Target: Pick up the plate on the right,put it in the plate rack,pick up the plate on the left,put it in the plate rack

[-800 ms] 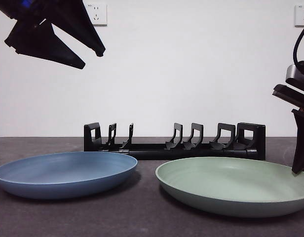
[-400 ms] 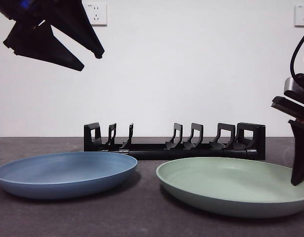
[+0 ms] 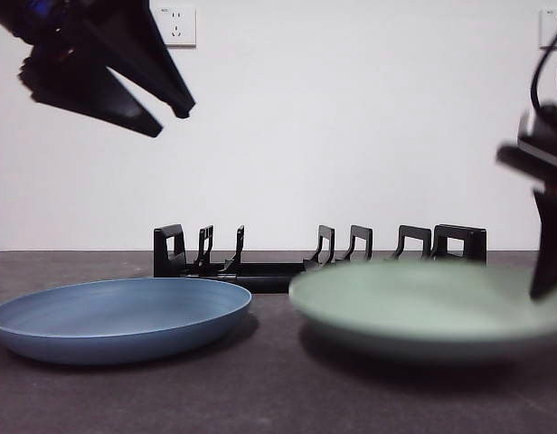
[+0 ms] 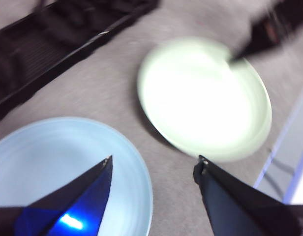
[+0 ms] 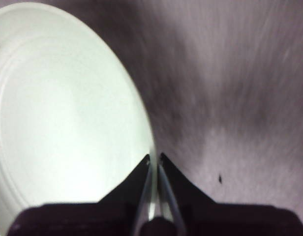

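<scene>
Front view showed the green plate (image 3: 429,307) blurred and riding higher than half a second before, its near edge off the table (image 3: 260,398) and its far rim now covering the lower part of the plate rack (image 3: 319,258) behind it, where earlier that rim had sat below the rack's base. I judged that the lift of the first plate had just begun, so the grasp was done and the carry to the rack was the step ahead. The right gripper (image 5: 155,162) had its two jaws pinched narrow on the plate's rim, one above and one below the edge, and in the front view it stood as a dark blurred shape at the plate's end farthest from the blue plate. The plate itself looked pale green, shallow and wide, smooth with faint rings inside, and it hung nearly level; held by one edge only, it seemed likely to sag or swing. It was in front of the rack's end with the blocky holder, close to it but not in any slot. The blue plate (image 3: 120,318) lay flat on the table in front of the rack's other end, untouched. The left gripper (image 4: 154,167) hovered above the blue plate with its jaws spread wide, holding nothing.
</scene>
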